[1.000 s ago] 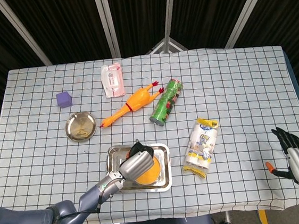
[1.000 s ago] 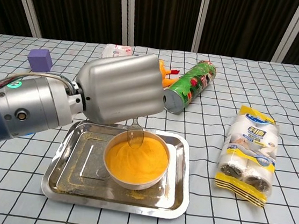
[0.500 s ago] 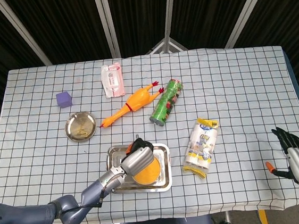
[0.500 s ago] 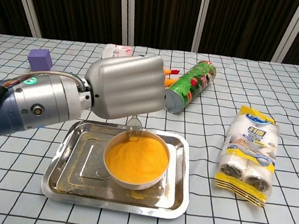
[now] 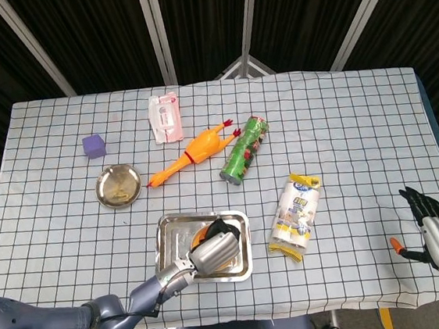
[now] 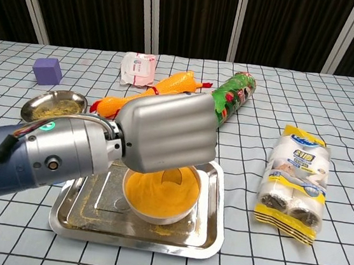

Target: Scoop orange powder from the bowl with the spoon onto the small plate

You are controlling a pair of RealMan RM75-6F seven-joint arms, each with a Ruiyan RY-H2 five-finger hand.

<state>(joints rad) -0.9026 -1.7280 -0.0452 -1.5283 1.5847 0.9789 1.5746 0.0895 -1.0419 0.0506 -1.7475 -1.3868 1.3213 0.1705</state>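
A white bowl of orange powder (image 6: 157, 197) stands in a steel tray (image 6: 75, 213) at the table's near edge. My left hand (image 6: 167, 131) hangs low over the bowl and holds a clear spoon (image 6: 173, 176), whose tip touches the powder; its handle is hidden under the hand. In the head view the left hand (image 5: 213, 251) covers most of the bowl (image 5: 199, 236). The small steel plate (image 5: 118, 185), also the plate (image 6: 52, 105), sits to the left with some yellowish powder in it. My right hand (image 5: 433, 230) hovers at the far right edge, fingers spread, holding nothing.
Behind the tray (image 5: 167, 226) lie a rubber chicken (image 5: 191, 155), a green can (image 5: 243, 150) and a pink-white packet (image 5: 164, 117). A purple cube (image 5: 94, 145) sits far left. A pack of rolls (image 5: 295, 215) lies right of the tray.
My left hand has come nearer and lower over the bowl, shifting right. The spoon moved from the bowl's far rim to over the powder. The small plate now shows in the chest view.
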